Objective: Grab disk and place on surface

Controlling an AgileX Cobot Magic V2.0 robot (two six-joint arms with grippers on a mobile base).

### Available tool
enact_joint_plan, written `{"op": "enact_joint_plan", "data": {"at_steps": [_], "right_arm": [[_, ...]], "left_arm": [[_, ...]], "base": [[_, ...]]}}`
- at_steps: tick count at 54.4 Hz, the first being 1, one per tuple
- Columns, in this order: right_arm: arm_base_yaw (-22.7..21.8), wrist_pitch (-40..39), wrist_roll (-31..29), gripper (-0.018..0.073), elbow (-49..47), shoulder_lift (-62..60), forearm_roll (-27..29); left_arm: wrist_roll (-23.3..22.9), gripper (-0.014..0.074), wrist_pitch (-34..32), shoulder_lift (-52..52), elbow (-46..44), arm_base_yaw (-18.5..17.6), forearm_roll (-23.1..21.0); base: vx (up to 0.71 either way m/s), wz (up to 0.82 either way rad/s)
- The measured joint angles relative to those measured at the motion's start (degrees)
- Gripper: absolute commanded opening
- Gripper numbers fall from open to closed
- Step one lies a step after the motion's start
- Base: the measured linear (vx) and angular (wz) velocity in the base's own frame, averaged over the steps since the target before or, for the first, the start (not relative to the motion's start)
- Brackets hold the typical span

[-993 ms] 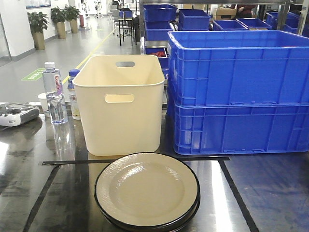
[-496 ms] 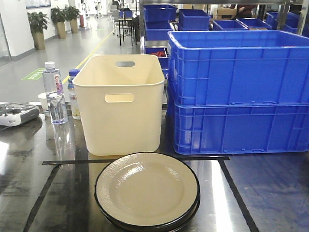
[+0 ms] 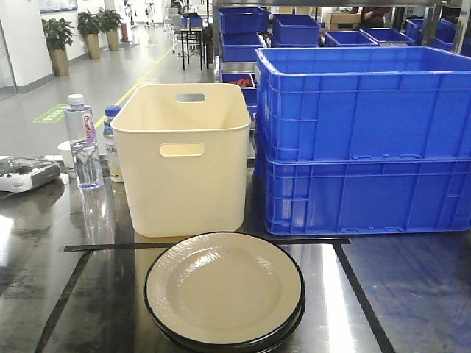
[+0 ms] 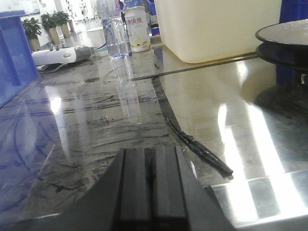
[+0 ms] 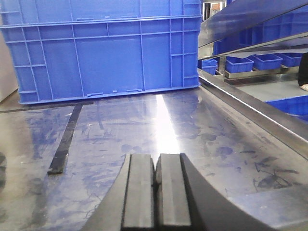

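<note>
Left wrist view shows the left gripper low over the tabletop, its two dark fingers pressed flat together with nothing between them. Just ahead of it and slightly right, a strip of black tape runs away across the glossy metal, its near end lifted and curled. Farther ahead to the right sits the stack of plates, the cream disk on top resting inside a taped rectangle and touching nothing but the plate beneath. Beyond that stands the cream bin; ahead and left are a clear water bottle, a small labelled bottle and a white controller. The right gripper is likewise closed on nothing, fingers meeting along a thin seam, hovering over bare metal smeared with blue reflections. To its left lies another tape line; straight ahead are the stacked blue crates, and to its right the table's raised edge. From the front camera the plates lie nearest, the bin behind them and the crates beside it, touching or nearly so. Past the table, a pale factory floor stretches back, with potted plants along the left wall and more blue bins on shelving.
</note>
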Motion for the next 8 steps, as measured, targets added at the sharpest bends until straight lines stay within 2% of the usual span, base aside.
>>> {"op": "enact_joint_plan", "data": {"at_steps": [8], "right_arm": [[0.0, 0.5, 0.0, -0.0009, 0.0, 0.0, 0.0]], "left_arm": [[0.0, 0.0001, 0.0, 0.0, 0.0, 0.0, 0.0]], "base": [[0.00, 0.00]]}}
